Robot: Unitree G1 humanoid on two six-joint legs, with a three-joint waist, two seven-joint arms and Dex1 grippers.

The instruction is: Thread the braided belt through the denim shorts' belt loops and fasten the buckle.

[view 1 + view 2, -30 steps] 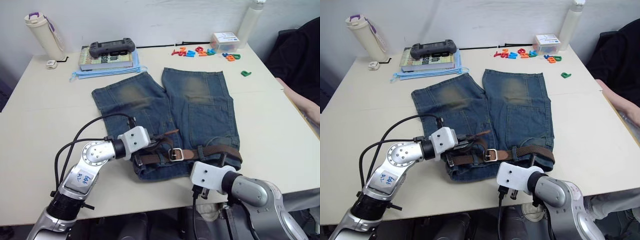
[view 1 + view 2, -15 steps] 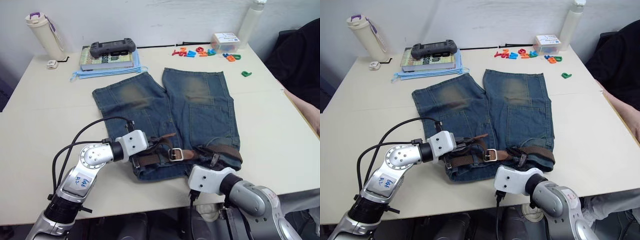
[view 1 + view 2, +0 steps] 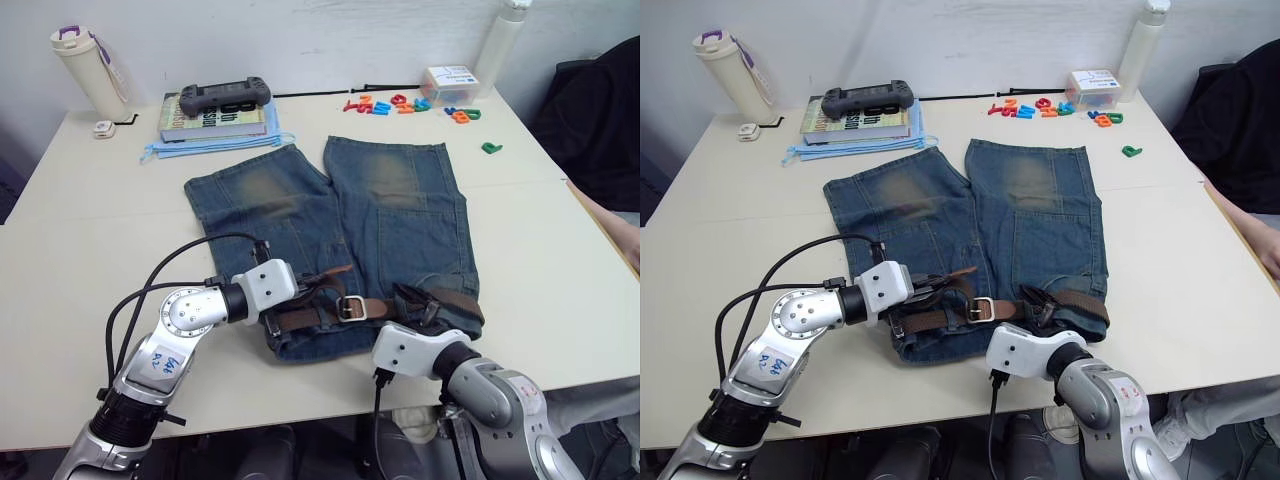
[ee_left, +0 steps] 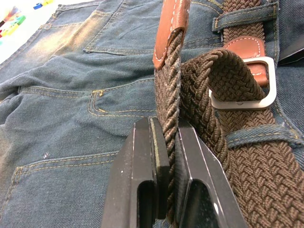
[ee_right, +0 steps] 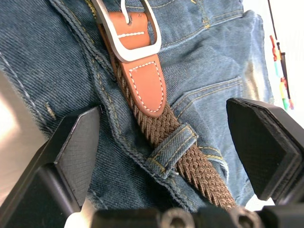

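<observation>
Left gripper [image 4: 166,142] pinches my braided belt [image 4: 223,156] | right gripper [image 5: 166,142] spread | belt loops [image 5: 172,146] threaded | buckle [image 3: 351,308] unfastened

Office-like room: plain table [image 3: 560,250], book [image 3: 215,118].

Gamepad [image 3: 224,97] atop books [image 3: 214,121]

shorts: denim shorts [image 3: 340,230] lie flat – waistband nearest.
belt: braided belt [image 4: 209,90] through belt loops [image 5: 172,147], buckle [image 4: 251,85] threaded – tan tip raised.
</observation>
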